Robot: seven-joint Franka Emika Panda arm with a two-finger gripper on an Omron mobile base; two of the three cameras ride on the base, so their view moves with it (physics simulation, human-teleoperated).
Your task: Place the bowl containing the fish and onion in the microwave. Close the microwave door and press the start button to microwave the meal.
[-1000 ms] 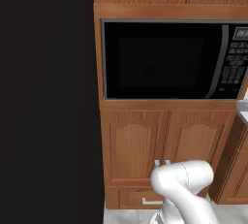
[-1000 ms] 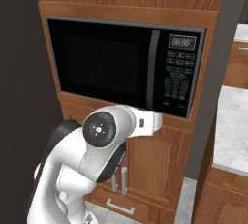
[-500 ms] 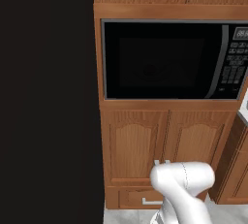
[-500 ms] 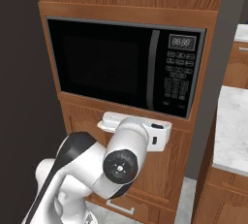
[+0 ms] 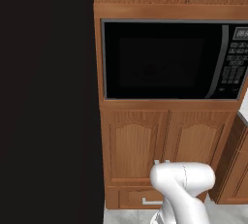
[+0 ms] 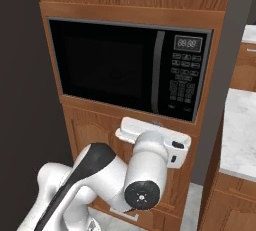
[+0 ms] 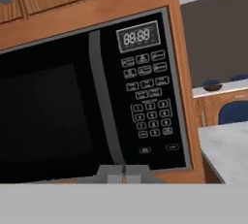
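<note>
Microwave door [image 6: 110, 67] reads flush and shut, handle bar [image 7: 104, 104] running vertically beside the keypad strip [image 7: 147, 104]. Gripper [image 7: 125, 173] sits low, just under the microwave [image 5: 169, 60] front's bottom edge, fingertips pressed together with nothing between them. Keypad lies up and slightly right of the tips. Can't spot the bowl.

The wide black-fronted microwave [image 5: 174, 60] sits shut in the brown wooden cabinetry [image 5: 145, 150] — its keypad strip [image 5: 235, 56] at 3 o'clock, the white arm's elbow [image 5: 183, 182] at 5 o'clock.
</note>
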